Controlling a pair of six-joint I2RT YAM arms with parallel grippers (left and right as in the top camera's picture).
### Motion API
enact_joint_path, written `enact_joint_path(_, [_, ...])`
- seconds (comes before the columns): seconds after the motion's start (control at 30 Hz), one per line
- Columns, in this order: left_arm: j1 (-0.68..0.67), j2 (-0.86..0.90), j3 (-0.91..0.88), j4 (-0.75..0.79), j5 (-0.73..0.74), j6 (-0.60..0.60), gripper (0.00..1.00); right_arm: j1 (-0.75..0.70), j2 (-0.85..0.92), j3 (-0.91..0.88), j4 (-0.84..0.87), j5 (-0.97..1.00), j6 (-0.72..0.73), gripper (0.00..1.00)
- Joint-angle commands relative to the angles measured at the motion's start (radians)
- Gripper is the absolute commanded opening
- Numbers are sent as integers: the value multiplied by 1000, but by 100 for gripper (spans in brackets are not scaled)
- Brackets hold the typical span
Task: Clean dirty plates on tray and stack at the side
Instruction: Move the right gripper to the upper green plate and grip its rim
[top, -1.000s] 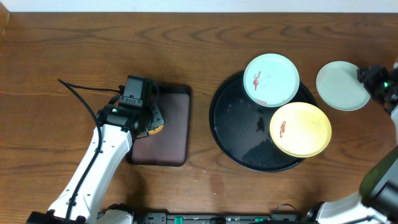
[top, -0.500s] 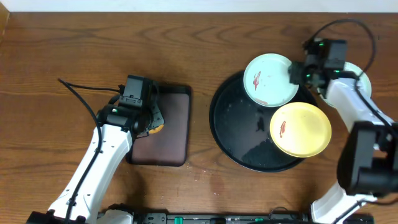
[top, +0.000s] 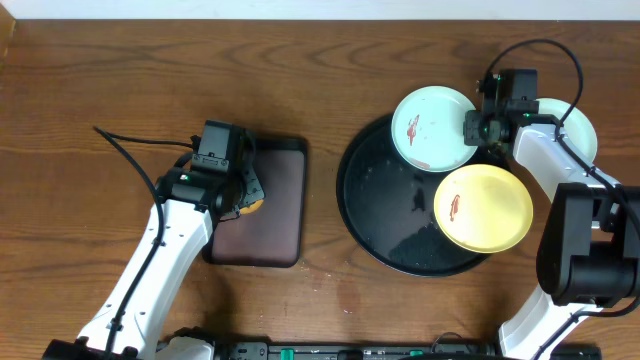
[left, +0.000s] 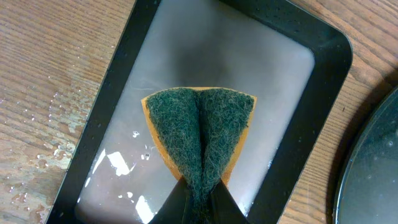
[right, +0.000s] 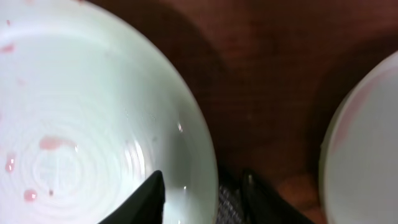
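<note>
A pale blue plate (top: 435, 128) with red smears sits on the far rim of the round black tray (top: 380, 200); a yellow plate (top: 483, 207) with a red smear lies beside it on the tray. A third pale plate (top: 575, 125) rests on the table right of the tray, partly behind my right arm. My right gripper (top: 478, 128) straddles the blue plate's (right: 93, 124) right rim, one finger over the inside and one outside, with a small gap left. My left gripper (top: 245, 195) is shut on a green-and-yellow sponge (left: 199, 130).
The sponge hangs over a small dark rectangular tray (left: 323, 74) holding shallow water, left of the round tray. Water droplets lie on the wood beside it. A black cable (top: 130, 150) runs along the left arm.
My right arm swung left from the off-tray plate to the blue plate's right rim, and its jaws narrowed around that rim. The left arm and sponge have not moved.
</note>
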Motion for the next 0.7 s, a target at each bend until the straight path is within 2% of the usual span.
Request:
enact_joint_path(0.0, [4,3,-10,3,-5,14,8,8,16,0,-15,-23,-5,29])
enact_joint_path(0.2, [4,3,-10,3,-5,14,7,21,16,0,-16,-23,-5,4])
enact_joint_path(0.37, [4,3,-10,3,-5,14,7,37,16,0,-26,-23,-5,1])
enact_joint_path(0.43, [4,3,-10,3,-5,14,7,41,16,-1,-36,-15,-5,8])
enact_joint_path(0.67, [4,3,-12,-5,-5,14,7,37,101,-5,-29,-8,-16,9])
